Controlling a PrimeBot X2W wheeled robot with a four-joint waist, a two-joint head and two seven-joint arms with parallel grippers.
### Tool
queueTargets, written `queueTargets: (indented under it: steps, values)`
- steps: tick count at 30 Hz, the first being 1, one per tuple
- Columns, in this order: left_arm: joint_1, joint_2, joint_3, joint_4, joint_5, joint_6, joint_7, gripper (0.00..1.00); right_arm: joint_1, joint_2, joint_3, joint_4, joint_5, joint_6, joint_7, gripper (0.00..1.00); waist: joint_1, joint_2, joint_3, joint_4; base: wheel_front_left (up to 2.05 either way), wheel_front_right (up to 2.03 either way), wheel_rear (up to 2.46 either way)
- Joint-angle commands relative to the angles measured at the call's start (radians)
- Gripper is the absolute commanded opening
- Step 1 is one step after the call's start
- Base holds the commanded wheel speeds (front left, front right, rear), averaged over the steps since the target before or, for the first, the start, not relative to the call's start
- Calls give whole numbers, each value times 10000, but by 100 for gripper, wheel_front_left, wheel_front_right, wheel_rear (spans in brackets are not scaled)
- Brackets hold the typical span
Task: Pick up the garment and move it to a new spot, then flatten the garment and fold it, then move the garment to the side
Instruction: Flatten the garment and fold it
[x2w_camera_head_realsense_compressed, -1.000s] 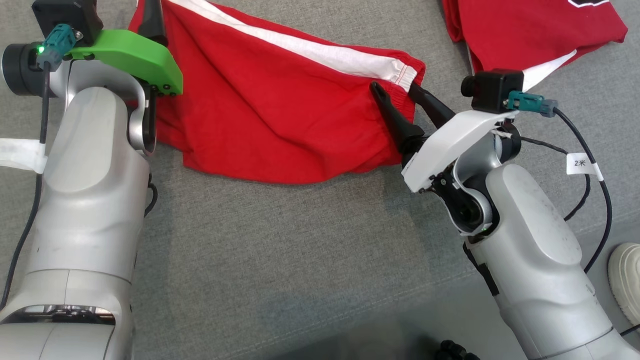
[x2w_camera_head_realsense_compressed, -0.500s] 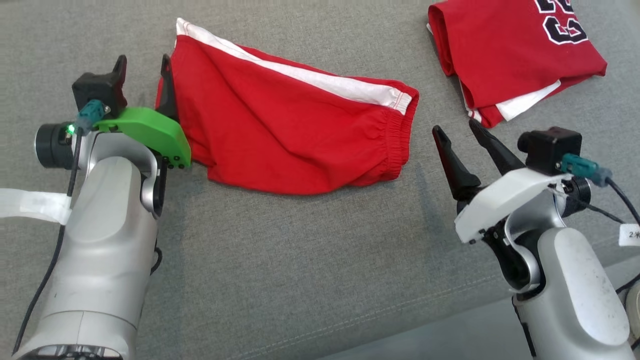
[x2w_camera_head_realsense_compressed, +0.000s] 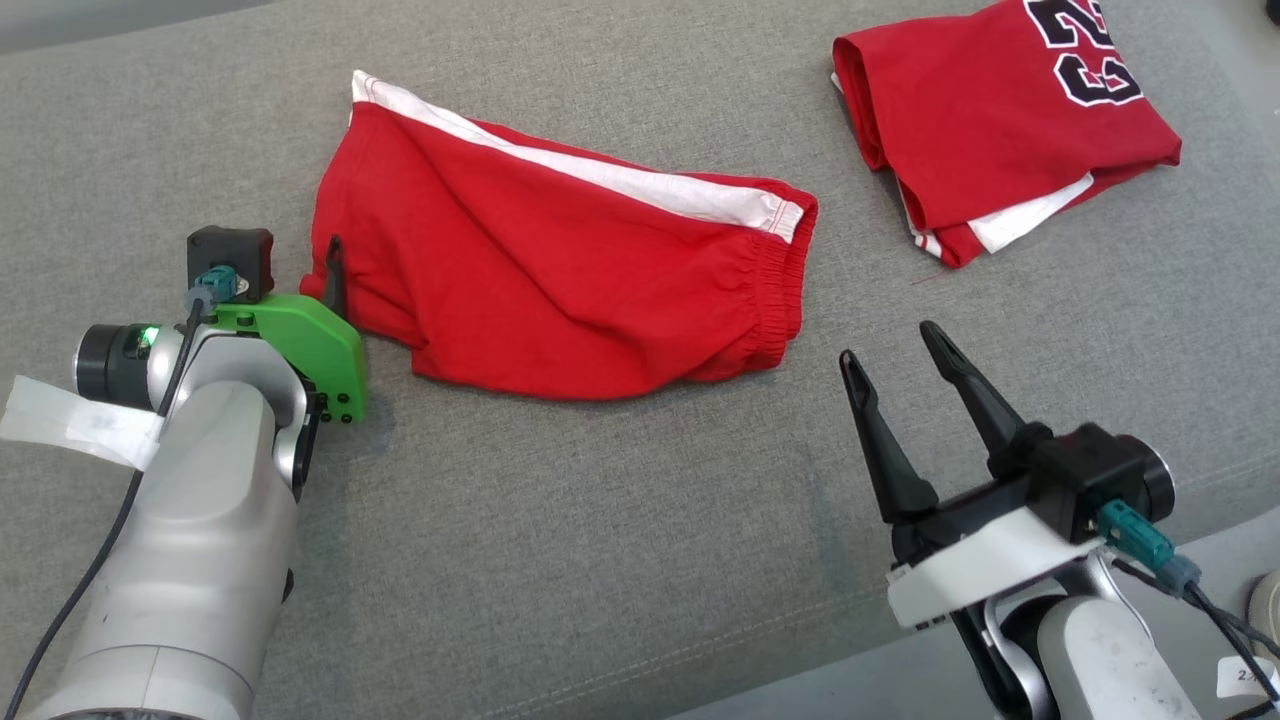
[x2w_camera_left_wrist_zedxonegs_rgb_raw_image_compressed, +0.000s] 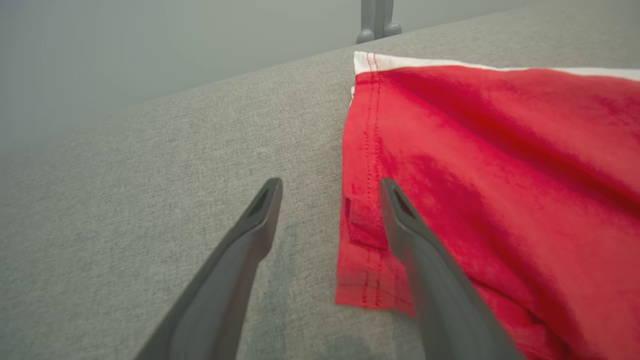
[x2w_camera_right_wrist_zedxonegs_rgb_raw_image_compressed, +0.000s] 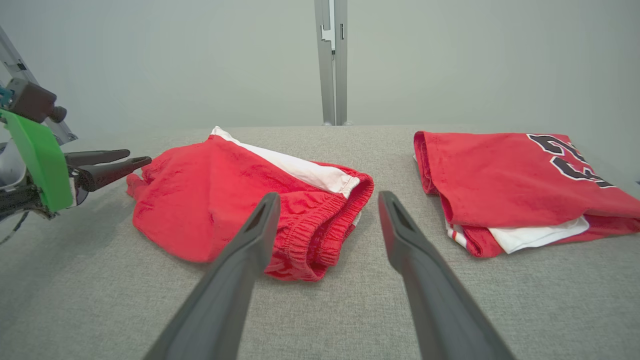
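Observation:
The garment (x2w_camera_head_realsense_compressed: 560, 280) is a pair of red shorts with a white side stripe, lying folded on the grey padded surface (x2w_camera_head_realsense_compressed: 600, 550). My left gripper (x2w_camera_head_realsense_compressed: 285, 255) stands open at its left end. In the left wrist view the garment's (x2w_camera_left_wrist_zedxonegs_rgb_raw_image_compressed: 500, 175) stitched hem edge lies between the open fingers of the left gripper (x2w_camera_left_wrist_zedxonegs_rgb_raw_image_compressed: 330, 184), and one finger is over the cloth. My right gripper (x2w_camera_head_realsense_compressed: 890, 343) is open, below and to the right of the elastic waistband, apart from it. The right wrist view looks past the right gripper (x2w_camera_right_wrist_zedxonegs_rgb_raw_image_compressed: 328, 196) at the garment (x2w_camera_right_wrist_zedxonegs_rgb_raw_image_compressed: 210, 200) and the left gripper (x2w_camera_right_wrist_zedxonegs_rgb_raw_image_compressed: 136, 155).
A second folded red garment with black numbers (x2w_camera_head_realsense_compressed: 1000, 110) lies at the back right, also in the right wrist view (x2w_camera_right_wrist_zedxonegs_rgb_raw_image_compressed: 510, 185). A metal post (x2w_camera_right_wrist_zedxonegs_rgb_raw_image_compressed: 330, 60) rises behind the surface. The surface's front edge runs past my right arm at the lower right.
The head camera has shifted back. Both open grippers have drawn back: the right one left the waistband, moving back and right. The left one pulled back to the hem.

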Motion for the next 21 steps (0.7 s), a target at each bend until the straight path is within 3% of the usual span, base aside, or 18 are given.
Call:
queueTargets:
  steps: [1,15,16,17,18,19,20,21]
  values:
    - [-162,14,-24,87,-46,-44,70,100,281,-48,40,-91,-140,-1,-215,100,1,0,44,15,0,0,0]
    - [-390,-260,139,858,-747,-495,936,100,994,-149,288,69,-939,-1,-1250,100,1,0,126,-9,0,0,0]
    - [-415,-270,110,876,-772,-516,967,93,949,-156,336,105,-973,-1,-1278,100,1,0,142,-20,0,0,0]
    - [-436,-286,80,906,-793,-536,1025,75,904,-151,375,140,-997,-1,-1292,100,1,0,159,-32,0,0,0]
    - [-451,-301,60,948,-823,-553,1082,42,857,-143,412,179,-1010,-1,-1305,100,1,0,171,-45,0,0,0]
    - [-470,-307,26,1008,-807,-542,1180,31,800,-144,435,209,-1044,-1,-1316,100,1,0,180,-61,0,0,0]
    - [-470,-307,26,1008,-807,-542,1180,31,800,-144,435,209,-1044,-1,-1316,100,1,0,180,-61,0,0,0]
    - [-467,-307,-3,1058,-788,-502,1260,0,763,-143,451,229,-1051,-1,-1328,100,1,0,183,-74,0,0,0]
